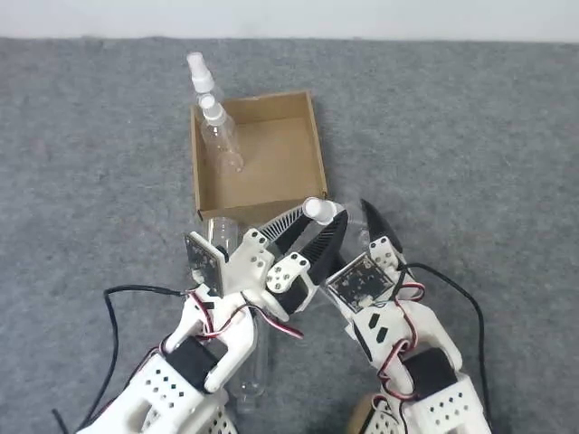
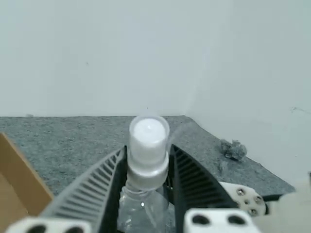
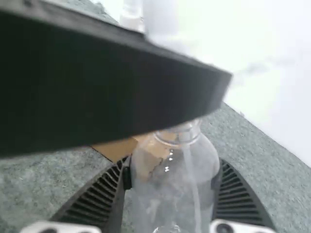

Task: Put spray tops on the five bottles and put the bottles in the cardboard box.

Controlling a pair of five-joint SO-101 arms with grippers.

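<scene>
Saw the right pincer (image 3: pixel 173 165) clamped around the body of a clear plastic bottle (image 3: pixel 170 187), roughly upright just beside the near wall of the cardboard box (image 1: pixel 318 145); saw the left pincer (image 2: pixel 147 151) closed on the white spray top (image 2: pixel 148 141) at that bottle's neck. Judged the bottle empty and light, thin-walled and smooth, so apt to dent or twist loose under a hard squeeze; judged the mid-body the best hold for steadying, and the broad collar of the spray top the place to grip for turning, not the narrow nozzle. Noted one capped bottle (image 1: pixel 222 136) standing inside the box; another capped bottle (image 1: pixel 199 77) just inside its far corner; an uncapped bottle (image 1: pixel 222 233) by the near wall; a further bottle (image 1: pixel 253 366) lying under the left arm.
</scene>
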